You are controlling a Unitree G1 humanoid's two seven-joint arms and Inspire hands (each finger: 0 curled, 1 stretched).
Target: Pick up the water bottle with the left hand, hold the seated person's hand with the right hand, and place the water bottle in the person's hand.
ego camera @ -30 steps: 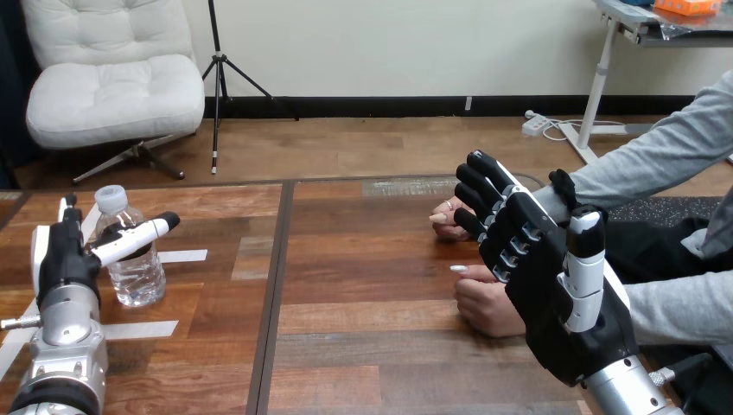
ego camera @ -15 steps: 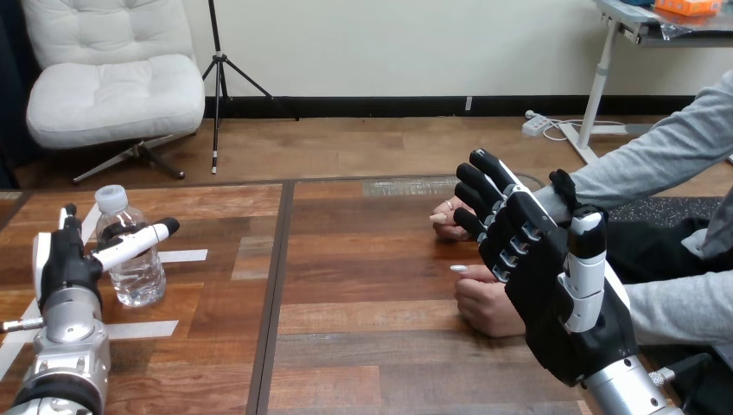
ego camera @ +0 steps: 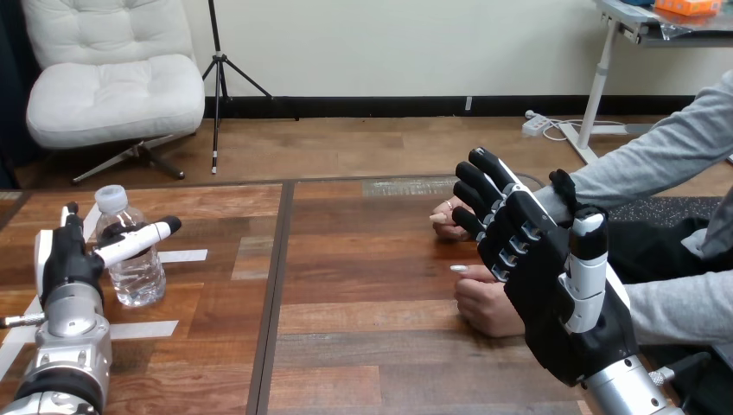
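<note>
Leftmost, the left hand (ego camera: 62, 259) is spread beside the upright bottle (ego camera: 138, 278) — one straight finger across its front. Rightward, the right hand (ego camera: 553, 290) — fingers straight — stands in front of the person's hands (ego camera: 484, 307) on the table (ego camera: 363, 285).

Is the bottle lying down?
No, the bottle stands upright on the table.

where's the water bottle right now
In the head view, the water bottle stands upright at the left of the table, right beside the left hand, whose thumb crosses in front of it.
</note>
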